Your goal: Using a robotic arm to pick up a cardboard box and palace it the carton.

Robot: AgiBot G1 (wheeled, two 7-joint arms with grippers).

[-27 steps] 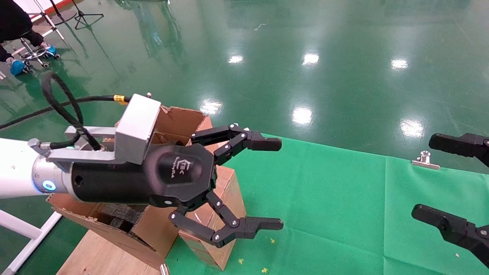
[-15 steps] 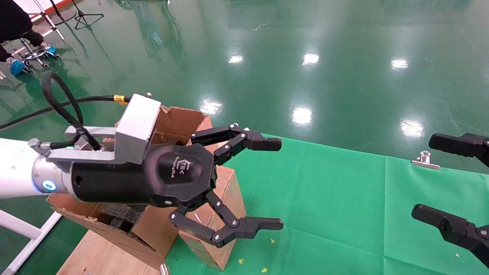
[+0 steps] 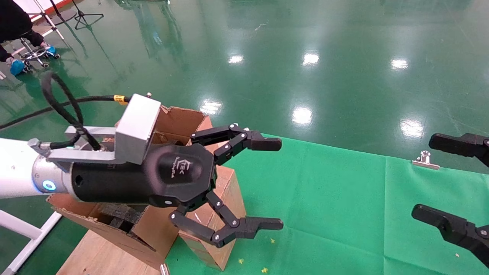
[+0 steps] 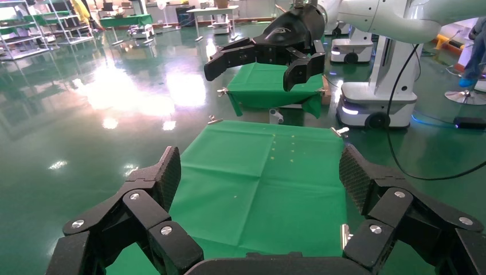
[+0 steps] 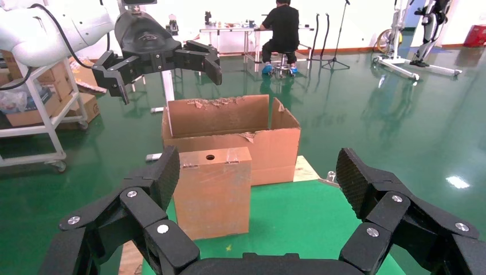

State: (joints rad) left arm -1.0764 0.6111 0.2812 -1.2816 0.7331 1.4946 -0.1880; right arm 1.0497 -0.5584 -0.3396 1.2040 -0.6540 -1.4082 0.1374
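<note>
Two spread grippers frame the head view: left gripper (image 3: 244,183) centre-left, above the cardboard box (image 3: 214,214) beside the carton (image 3: 126,221); right gripper (image 3: 450,183) at right edge. Right wrist view shows the box standing upright; squaring up before descending looks wise.

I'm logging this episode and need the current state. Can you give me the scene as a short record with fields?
left gripper: open, empty, raised beside the box
right gripper: open, empty, over the cloth's right part
box: upright on the cloth's edge, in front of the carton, not gripped
carton: open, flaps up, behind the box
cloth: green, clipped at its far edge
task stage: box not yet picked up
</note>
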